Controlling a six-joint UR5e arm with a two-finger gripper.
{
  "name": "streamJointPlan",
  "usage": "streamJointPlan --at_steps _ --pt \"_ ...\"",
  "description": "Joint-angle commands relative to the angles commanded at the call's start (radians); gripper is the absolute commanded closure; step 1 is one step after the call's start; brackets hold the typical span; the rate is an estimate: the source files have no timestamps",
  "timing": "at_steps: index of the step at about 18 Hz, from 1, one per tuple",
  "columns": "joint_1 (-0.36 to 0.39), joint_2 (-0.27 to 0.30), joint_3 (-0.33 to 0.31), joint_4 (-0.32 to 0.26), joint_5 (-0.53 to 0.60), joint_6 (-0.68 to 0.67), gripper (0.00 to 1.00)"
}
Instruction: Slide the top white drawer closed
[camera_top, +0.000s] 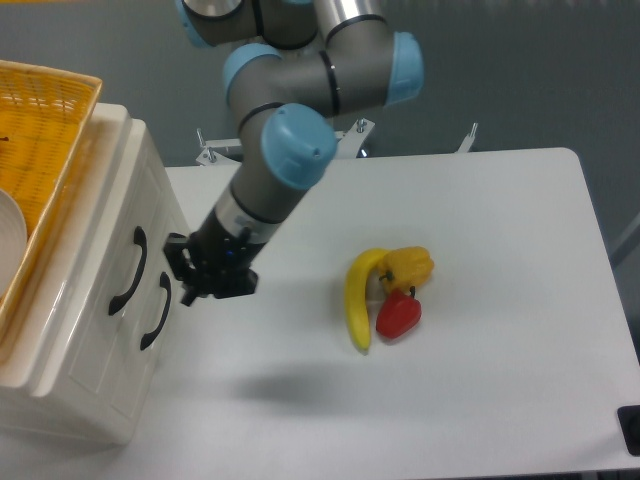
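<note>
Beside cabinet: top white drawer (118, 250) flush | handles: two | jaws (186, 283) state unclear | banana (357, 298): one

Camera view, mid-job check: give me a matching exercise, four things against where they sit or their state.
Things:
1. top white drawer
2. hand
3. banana
4. yellow wicker basket

States:
A. on top of the cabinet
B. lying on the table beside the peppers
C. front flush with the lower drawer, looks shut
D. off the cabinet front, over the table

Pairs: 1-C, 2-D, 3-B, 4-A
</note>
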Motion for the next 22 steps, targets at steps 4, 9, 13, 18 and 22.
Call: streamJointPlan --at_steps 4,9,13,18,22 --pt "0.063 -0.006 0.000 -0.003 0.060 0.031 0.62" --pt "0.147 -0.012 0.000 -0.003 0.072 0.121 0.51" --pt "0.196 -0.031 0.005 -0.003 0.126 0.239 0.41" --pt "0.259 -0.080 0.006 -0.005 0.276 0.342 0.33" --pt "0.317 -0.129 0.005 -0.005 0.387 0.448 0.23"
